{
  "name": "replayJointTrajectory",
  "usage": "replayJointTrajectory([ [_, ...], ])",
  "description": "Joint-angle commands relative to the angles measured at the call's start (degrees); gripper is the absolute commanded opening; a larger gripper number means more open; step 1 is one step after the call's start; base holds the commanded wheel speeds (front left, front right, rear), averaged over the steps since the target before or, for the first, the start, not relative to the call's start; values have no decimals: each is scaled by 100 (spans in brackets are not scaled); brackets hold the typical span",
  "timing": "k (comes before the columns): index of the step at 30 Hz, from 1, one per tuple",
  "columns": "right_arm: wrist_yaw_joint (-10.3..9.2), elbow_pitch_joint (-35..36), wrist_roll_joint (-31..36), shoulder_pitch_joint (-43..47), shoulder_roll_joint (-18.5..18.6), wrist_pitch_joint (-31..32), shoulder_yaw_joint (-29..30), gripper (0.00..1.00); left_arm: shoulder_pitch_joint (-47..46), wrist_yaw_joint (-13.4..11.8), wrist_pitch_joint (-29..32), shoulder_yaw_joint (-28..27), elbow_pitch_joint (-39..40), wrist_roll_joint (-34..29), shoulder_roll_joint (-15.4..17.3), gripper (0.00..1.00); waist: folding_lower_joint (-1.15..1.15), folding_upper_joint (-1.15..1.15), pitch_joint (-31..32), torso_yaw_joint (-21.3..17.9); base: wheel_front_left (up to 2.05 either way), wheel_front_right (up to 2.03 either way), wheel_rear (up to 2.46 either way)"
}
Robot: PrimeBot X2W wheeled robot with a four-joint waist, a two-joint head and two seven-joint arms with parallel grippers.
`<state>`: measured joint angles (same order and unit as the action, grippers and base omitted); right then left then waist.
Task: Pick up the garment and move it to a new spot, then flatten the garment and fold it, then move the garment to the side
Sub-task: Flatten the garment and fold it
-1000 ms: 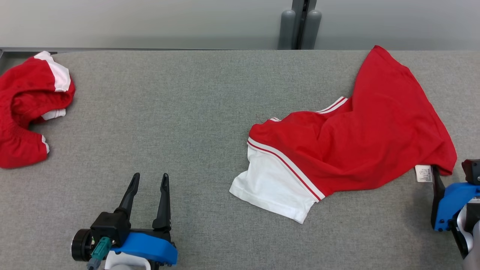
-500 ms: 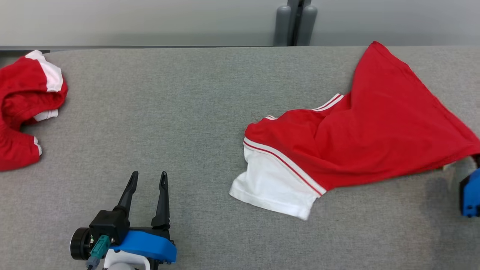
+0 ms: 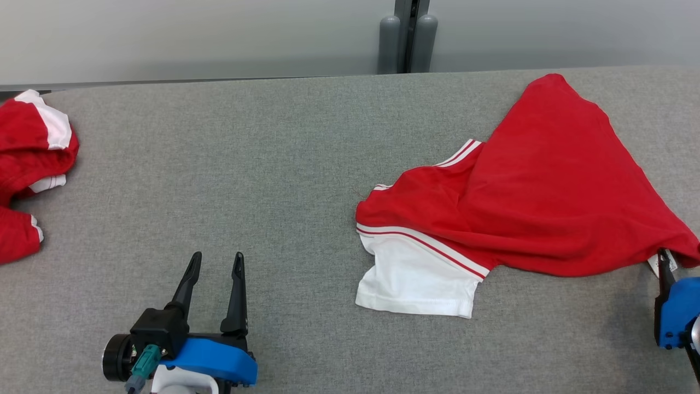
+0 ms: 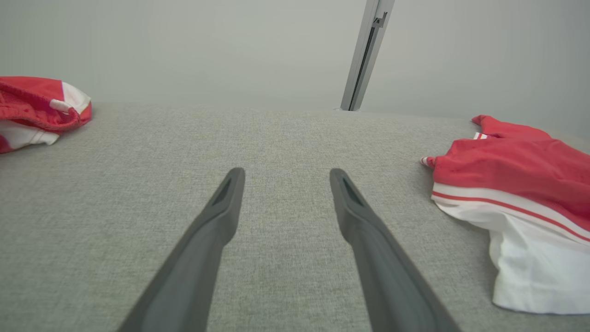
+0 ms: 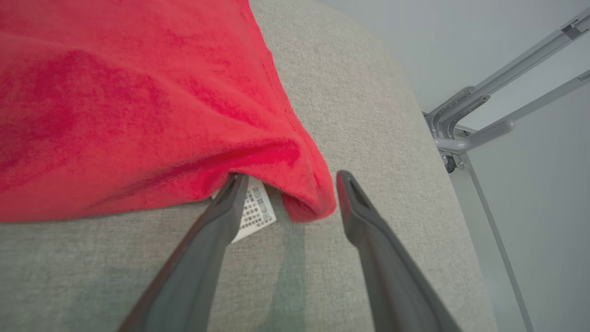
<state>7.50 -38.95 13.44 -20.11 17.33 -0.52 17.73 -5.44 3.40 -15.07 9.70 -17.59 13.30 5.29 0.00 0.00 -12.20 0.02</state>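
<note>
- Head view: the garment [image 3: 547, 208] lies crumpled on the right half of the desk [image 3: 246, 164]. Its long axis runs from the white sleeve [image 3: 421, 279] near the middle to the red corner [image 3: 678, 249] at the right gripper [image 3: 667, 265], clearly the nearer arm.
- Left wrist view: the left gripper [image 4: 286, 174] has its fingers wide and empty over bare desk, with the garment well off to their right.
- Right wrist view: the right fingers stand wide, clamping nothing. The red corner lies between their tips, and the care label [image 5: 253, 210] touches the left one.
</note>
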Motion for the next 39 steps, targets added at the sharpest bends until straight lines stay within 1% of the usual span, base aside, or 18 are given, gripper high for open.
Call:
replayJointTrajectory([
  [1, -1, 104, -42, 96, -29, -92, -40, 100, -43, 1, -15, -18, 3, 23, 37, 100, 0, 0, 24, -11, 0, 0, 0],
  [4, -1, 353, -368, 120, -256, -287, -72, 100, -15, 22, -15, -16, 42, 47, 35, 100, 0, 0, 93, -36, 0, 0, 0],
  [9, -1, 1018, -983, 211, -495, -398, -462, 100, -98, 96, 10, 149, 28, 8, 49, 100, 0, 0, 205, -81, 0, 0, 0],
  [12, -1, 1542, -1242, 283, -567, -370, -695, 100, -233, 175, 134, 417, -30, -117, 39, 100, 0, 0, 230, -115, 0, 0, 0],
  [14, -1, 1875, -1354, 351, -602, -337, -791, 100, -364, 241, 271, 708, -124, -210, 18, 100, 0, 0, 221, -140, 0, 0, 0],
  [19, -1, 2566, -1414, 460, -719, -233, -961, 100, -821, 360, 729, 1495, -504, -387, -93, 100, 0, 0, 135, -252, 0, 0, 0],
  [22, -1, 2850, -1419, 479, -763, -175, -1014, 100, -1069, 372, 1024, 1823, -745, -315, -140, 100, 0, 0, 80, -346, 0, 0, 0],
  [26, -1, 3107, -1398, 529, -798, -127, -1043, 100, -1333, 381, 1342, 2049, -1053, -227, -191, 100, 0, 0, 15, -451, 0, 0, 0],
  [31, -1, 3313, -1367, 562, -880, -146, -1001, 100, -1594, 370, 1546, 2196, -1451, -58, -227, 100, 0, 0, -20, -534, 0, 0, 0],
  [32, -1, 3337, -1364, 574, -896, -151, -991, 100, -1638, 373, 1587, 2235, -1542, -5, -227, 73, 0, 0, -18, -542, 0, 0, 0],
  [33, -1, 3347, -1358, 585, -908, -171, -976, 100, -1685, 376, 1613, 2293, -1631, 41, -230, 38, 0, 0, -16, -546, 0, 0, 0],
  [34, -1, 3350, -1365, 592, -934, -197, -961, 100, -1732, 380, 1629, 2349, -1705, 86, -234, 0, 0, 0, -12, -546, 0, 0, 0],
  [36, -1, 3335, -1334, 607, -952, -253, -927, 100, -1799, 382, 1497, 2419, -1739, 229, -239, 0, 0, 0, -1, -531, 0, 0, 0],
  [39, -1, 3313, -1297, 627, -1019, -341, -849, 100, -1819, 262, 1275, 2453, -1722, 515, -236, 0, 0, 0, 32, -463, 0, 0, 0],
])
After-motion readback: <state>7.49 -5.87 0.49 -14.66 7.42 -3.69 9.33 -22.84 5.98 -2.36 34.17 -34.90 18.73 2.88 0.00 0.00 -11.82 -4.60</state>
